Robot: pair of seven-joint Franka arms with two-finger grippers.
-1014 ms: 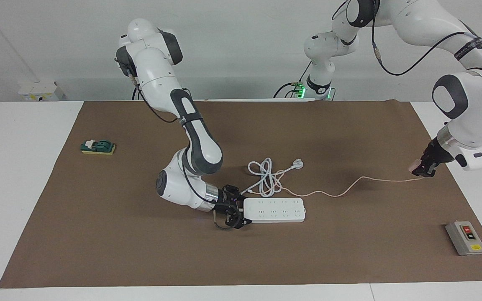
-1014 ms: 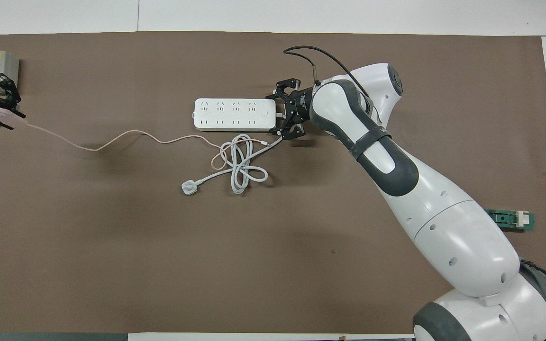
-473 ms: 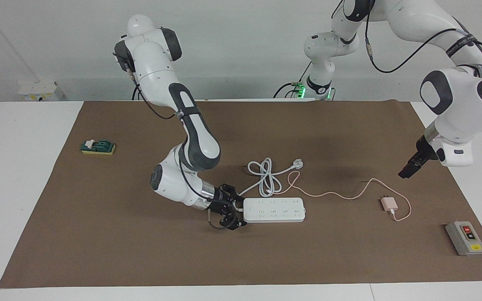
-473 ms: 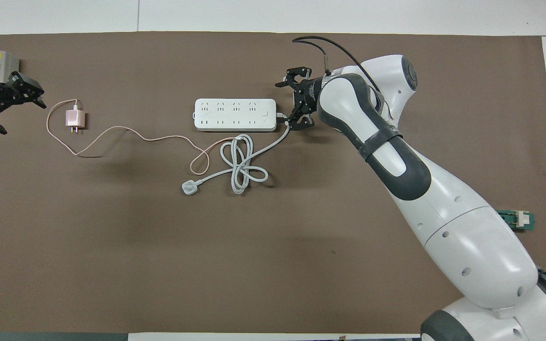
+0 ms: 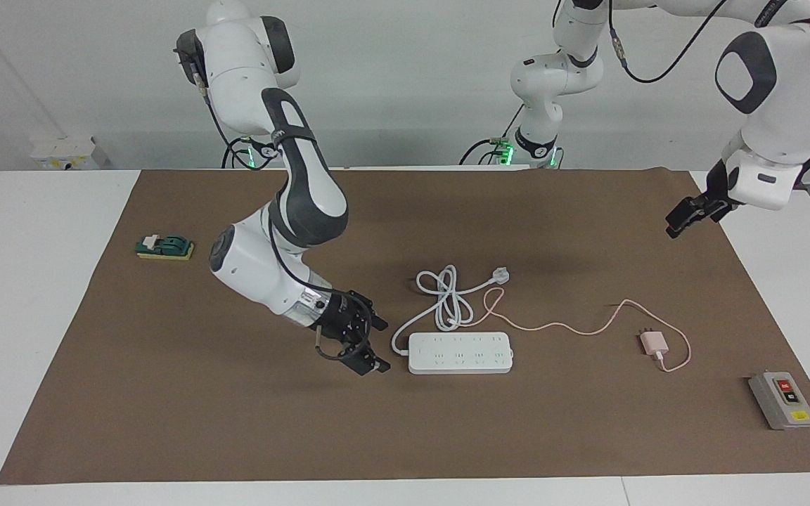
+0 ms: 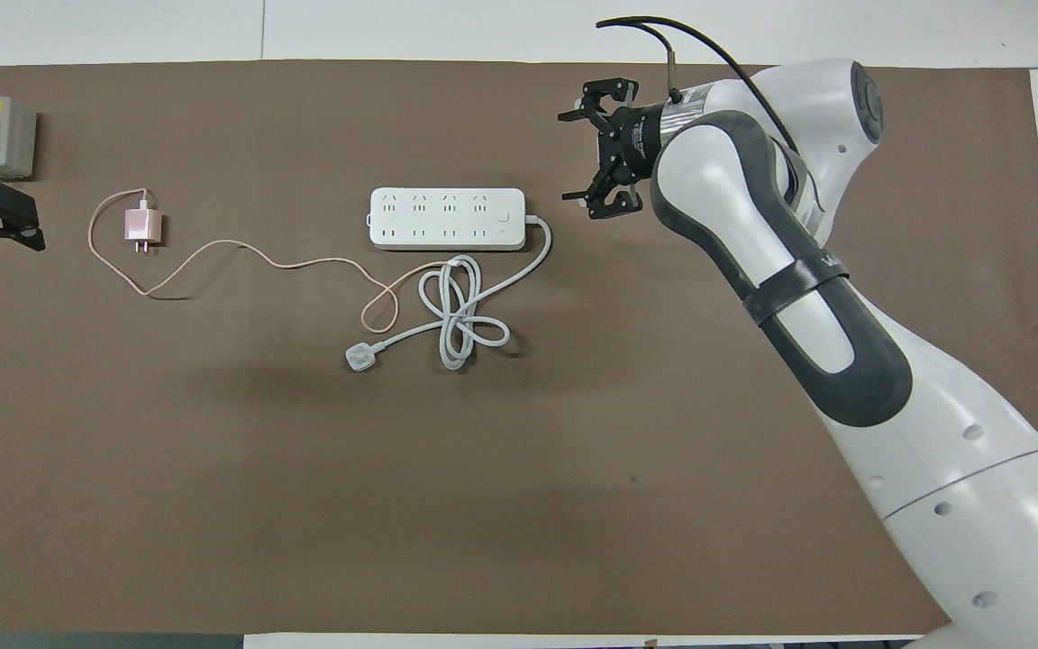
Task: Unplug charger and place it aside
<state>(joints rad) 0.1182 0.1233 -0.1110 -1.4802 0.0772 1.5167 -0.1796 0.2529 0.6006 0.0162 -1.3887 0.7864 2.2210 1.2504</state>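
The charger (image 5: 653, 343) lies flat on the brown surface (image 5: 166, 422), out of the power strip (image 5: 460, 352) and well apart from it toward the left arm's end, its prongs pointing toward the robots and its thin pink cable (image 5: 553, 327) trailing to the strip's coiled cord. The left claw (image 5: 686, 216) hangs empty above the surface's edge, the nearer of the two to the charger, its jaws spread wide. The right claw (image 5: 366, 344), spread wide and holding nothing, hovers just beside the strip's end; judging by this, nothing remains to grasp.

Pink charger (image 5: 653, 342) (image 6: 138, 223) unplugged, flat on mat
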